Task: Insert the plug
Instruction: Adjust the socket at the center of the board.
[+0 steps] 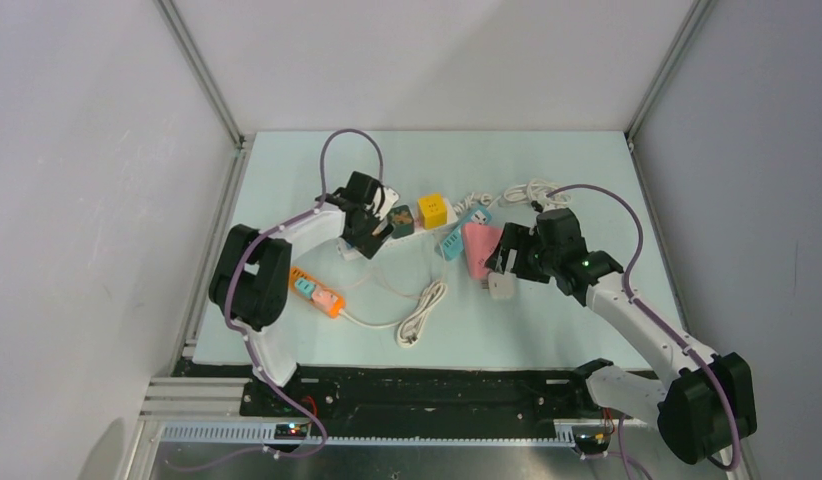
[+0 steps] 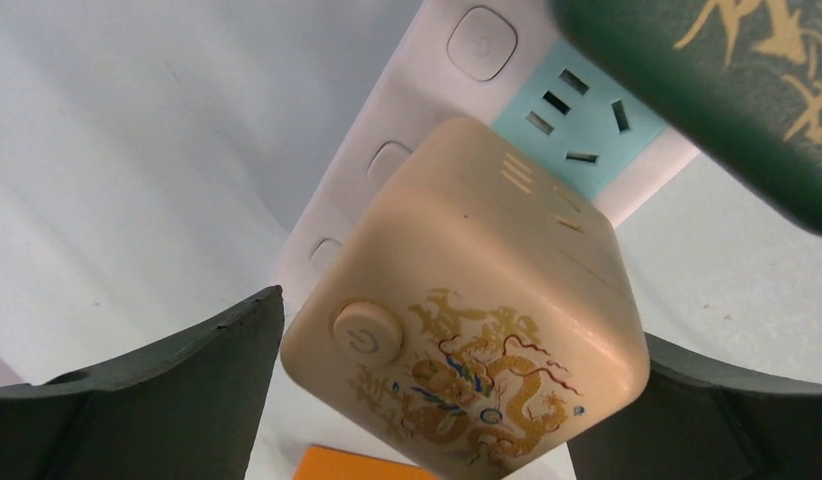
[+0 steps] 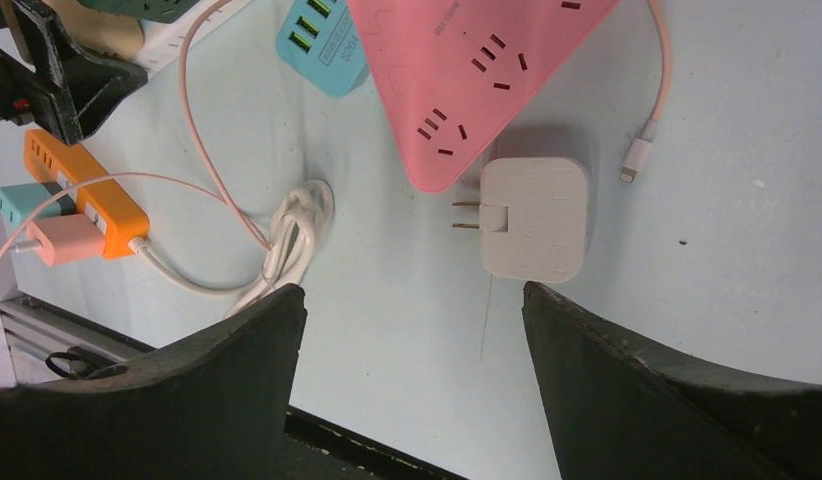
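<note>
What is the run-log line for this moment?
left fingers: open, flanking cream dragon-print cube socket | right fingers: open, near white plug, not touching | white plug: lying beside pink power strip, not inserted

Left arm (image 1: 287, 235) is bent and reaching forward, left hand (image 2: 465, 320) fingers spread wide, gripping nothing as far as I can tell. Right arm (image 1: 637, 310) stretches in toward the middle, right hand (image 3: 412, 290) parted too, tilted down.
</note>
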`<action>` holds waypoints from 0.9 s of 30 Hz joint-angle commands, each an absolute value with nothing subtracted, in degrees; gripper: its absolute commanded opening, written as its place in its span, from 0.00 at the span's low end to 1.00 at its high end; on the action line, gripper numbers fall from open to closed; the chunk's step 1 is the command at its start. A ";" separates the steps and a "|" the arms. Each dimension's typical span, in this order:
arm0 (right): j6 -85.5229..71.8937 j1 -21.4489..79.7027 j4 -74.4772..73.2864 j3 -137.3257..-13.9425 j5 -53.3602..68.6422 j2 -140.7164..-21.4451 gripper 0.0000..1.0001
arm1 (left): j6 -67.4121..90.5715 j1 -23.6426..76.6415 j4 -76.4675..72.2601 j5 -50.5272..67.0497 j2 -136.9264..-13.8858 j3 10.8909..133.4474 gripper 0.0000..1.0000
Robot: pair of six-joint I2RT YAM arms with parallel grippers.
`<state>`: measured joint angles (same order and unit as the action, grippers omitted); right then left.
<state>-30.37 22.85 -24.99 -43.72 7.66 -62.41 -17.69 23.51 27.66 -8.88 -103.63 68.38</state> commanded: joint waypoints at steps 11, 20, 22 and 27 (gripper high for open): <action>-29.24 22.37 -25.12 -45.62 8.36 -61.40 0.83 | -28.37 23.25 33.27 -7.24 -106.88 75.76 1.00; -29.00 21.63 -26.30 -45.62 8.66 -60.68 0.82 | -42.76 23.78 35.73 -8.51 -108.43 78.39 1.00; -28.97 21.46 -26.59 -45.55 8.58 -60.30 0.82 | -44.03 23.76 37.14 -7.92 -108.87 78.85 1.00; -28.92 20.74 -27.05 -45.61 8.77 -59.44 0.82 | -47.07 23.40 42.14 -1.56 -111.73 82.73 1.00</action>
<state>-29.87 21.37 -26.30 -43.72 8.08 -61.39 -41.41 23.73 37.93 -6.13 -109.54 78.22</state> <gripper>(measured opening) 0.825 0.996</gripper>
